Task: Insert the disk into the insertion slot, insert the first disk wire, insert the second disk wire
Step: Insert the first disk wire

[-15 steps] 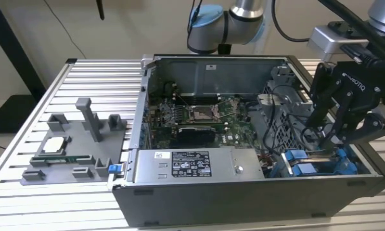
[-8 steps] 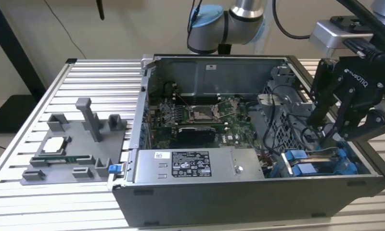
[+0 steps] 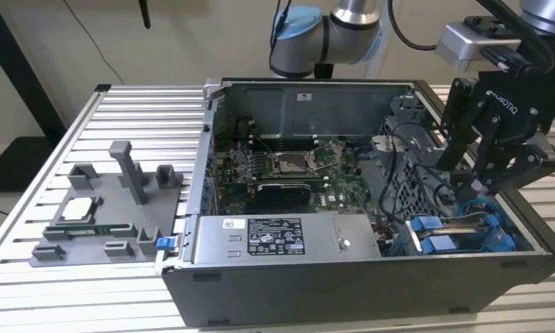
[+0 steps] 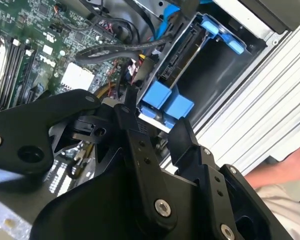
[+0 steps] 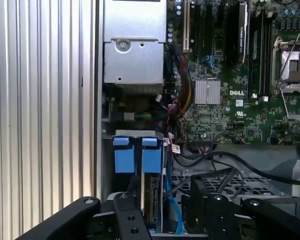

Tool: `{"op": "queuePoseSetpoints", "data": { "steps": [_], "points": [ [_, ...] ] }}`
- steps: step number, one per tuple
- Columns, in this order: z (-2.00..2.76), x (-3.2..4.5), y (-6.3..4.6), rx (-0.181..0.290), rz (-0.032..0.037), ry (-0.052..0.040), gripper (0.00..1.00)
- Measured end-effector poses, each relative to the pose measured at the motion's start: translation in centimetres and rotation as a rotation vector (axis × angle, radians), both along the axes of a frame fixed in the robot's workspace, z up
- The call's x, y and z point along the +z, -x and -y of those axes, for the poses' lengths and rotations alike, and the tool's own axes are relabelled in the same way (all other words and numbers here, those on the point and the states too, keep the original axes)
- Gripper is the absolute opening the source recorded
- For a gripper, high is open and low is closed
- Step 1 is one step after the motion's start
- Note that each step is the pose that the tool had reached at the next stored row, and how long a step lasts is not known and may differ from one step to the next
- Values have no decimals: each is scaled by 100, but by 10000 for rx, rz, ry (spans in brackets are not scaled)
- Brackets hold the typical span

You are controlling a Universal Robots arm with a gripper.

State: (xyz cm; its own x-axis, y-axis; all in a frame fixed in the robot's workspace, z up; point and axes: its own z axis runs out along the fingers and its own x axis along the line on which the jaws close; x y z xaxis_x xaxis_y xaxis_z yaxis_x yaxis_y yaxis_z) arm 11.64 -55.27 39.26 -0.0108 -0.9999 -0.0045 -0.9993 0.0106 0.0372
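- Gripper hangs over the insertion slot at the computer case's corner, on the exterior view's right
- Its 2 fingers stand apart, clasping nothing
- In the first wrist view the disk shows between them, standing on edge in the slot, its 2 blue tabs toward the power supply

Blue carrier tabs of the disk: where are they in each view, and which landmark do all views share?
Exterior view: blue carrier tabs in the case corner, at the exterior view's right.
Second wrist view: tabs just off the motherboard edge.
First wrist view: tabs near the power-supply box.
Shared landmark: the green motherboard.
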Motion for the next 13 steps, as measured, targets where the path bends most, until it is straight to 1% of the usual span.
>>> {"op": "queuePoseSetpoints", "data": {
  "steps": [3, 5, 7, 13],
  "points": [
    [-65, -1, 0, 0, 82, -13, 100],
    [-84, -1, -3, 2, 168, -20, 100],
    [-88, -2, -15, 5, 298, -21, 100],
    [-93, -23, -48, 9, 626, -20, 100]
  ]
}}
